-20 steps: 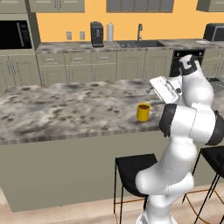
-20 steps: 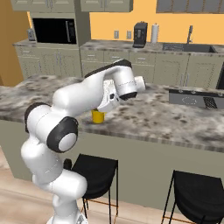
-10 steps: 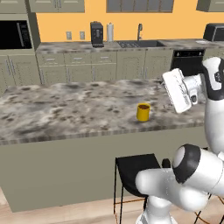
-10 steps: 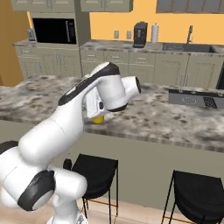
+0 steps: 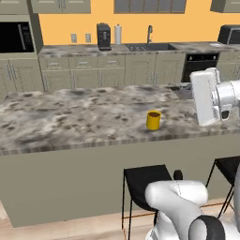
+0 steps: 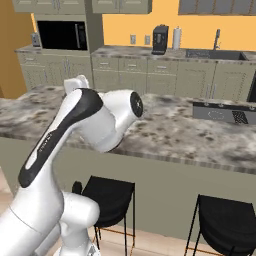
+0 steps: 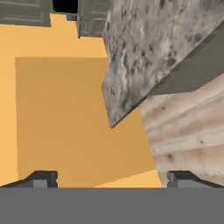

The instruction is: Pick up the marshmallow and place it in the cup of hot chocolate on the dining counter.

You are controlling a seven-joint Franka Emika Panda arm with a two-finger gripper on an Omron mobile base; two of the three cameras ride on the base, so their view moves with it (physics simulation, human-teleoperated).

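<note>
Left base view: I've got the yellow cup of hot chocolate point(image 5: 153, 120) upright near the front edge of the dining counter point(image 5: 70, 117), nothing touching it, and I can't pick out the marshmallow. The arm's white hand point(image 5: 206, 96) is up at the right, over the right part of the counter in view and apart from the cup; black stools point(image 5: 145, 180) sit below. In the hand view the gripper point(image 7: 111, 179) is spread wide with nothing between its tips, facing a counter corner point(image 7: 144, 52), orange wall and wood floor point(image 7: 188, 131).
</note>
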